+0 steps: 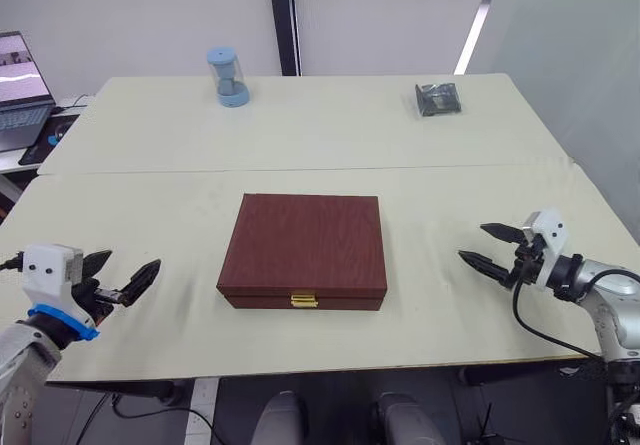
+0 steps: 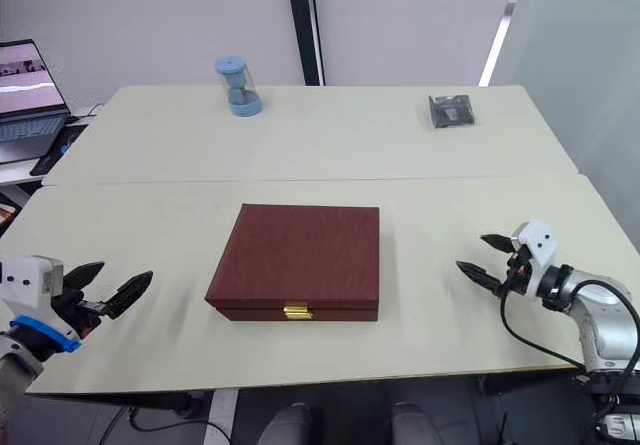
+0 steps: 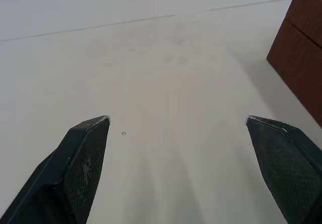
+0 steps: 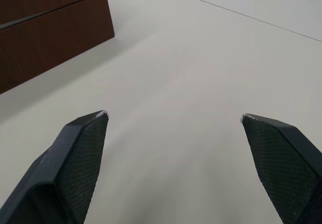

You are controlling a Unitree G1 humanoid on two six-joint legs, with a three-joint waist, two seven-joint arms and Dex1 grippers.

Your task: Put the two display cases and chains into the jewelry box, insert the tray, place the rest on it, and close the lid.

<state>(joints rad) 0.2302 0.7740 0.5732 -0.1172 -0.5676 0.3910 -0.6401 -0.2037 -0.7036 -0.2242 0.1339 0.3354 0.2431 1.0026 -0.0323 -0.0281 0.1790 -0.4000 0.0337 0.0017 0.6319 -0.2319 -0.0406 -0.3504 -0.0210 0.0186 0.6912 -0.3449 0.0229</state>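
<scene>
Box: the large rectangular reddish-brown leatherette jewelry box sits in the middle of the near part of the pale cream table, with its small gold clasp facing the robot.
Lid: the flat reddish-brown lid lies down on the box, closed.
Left gripper: the left gripper with two black fingers is over the table to the left of the box, apart from it; the fingers are spread wide and hold nothing.
Right gripper: the right gripper is over the table to the right of the box, also apart from it; its fingers stand wide apart and are empty.
Far side: a light blue cylinder-shaped object stands upright near the far edge, and a dark shiny packet, possibly plastic, lies to the far right.
Beyond the table: an open laptop stands at the far left.
</scene>
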